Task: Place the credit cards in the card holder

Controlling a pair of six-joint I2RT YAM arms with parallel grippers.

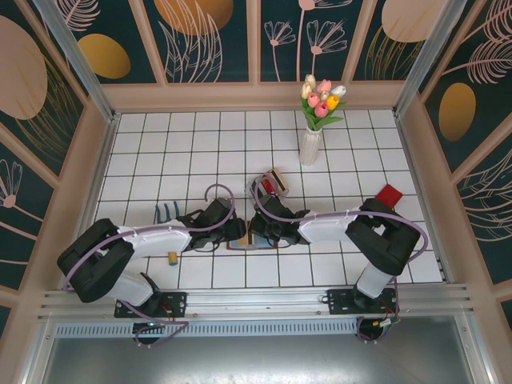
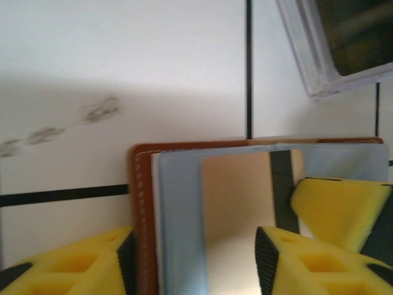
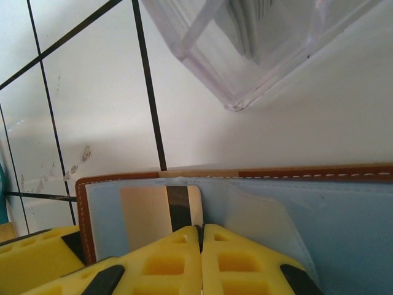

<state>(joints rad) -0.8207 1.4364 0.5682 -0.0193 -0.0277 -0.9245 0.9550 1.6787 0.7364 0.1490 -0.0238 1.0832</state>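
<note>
The card holder (image 1: 250,237) lies open on the tiles between both grippers, with a brown leather rim (image 2: 142,209) and grey-blue inner pockets (image 3: 344,215). A pale tan credit card with a black stripe (image 2: 236,209) (image 3: 153,206) lies flat on its left pocket. My left gripper (image 2: 193,264) (image 1: 236,230) is open; one finger sits outside the wallet's brown edge and the other over the card. My right gripper (image 3: 201,233) (image 1: 262,228) is shut, its tips resting on the card's striped edge. A red credit card (image 1: 390,194) lies far right on the table.
A clear plastic box (image 1: 270,186) (image 3: 245,49) holding more cards stands just beyond the wallet. A white vase of tulips (image 1: 312,144) is behind it. A teal toy fork (image 1: 166,212) and a small wooden piece (image 1: 172,258) lie just beyond and just in front of the left forearm, respectively.
</note>
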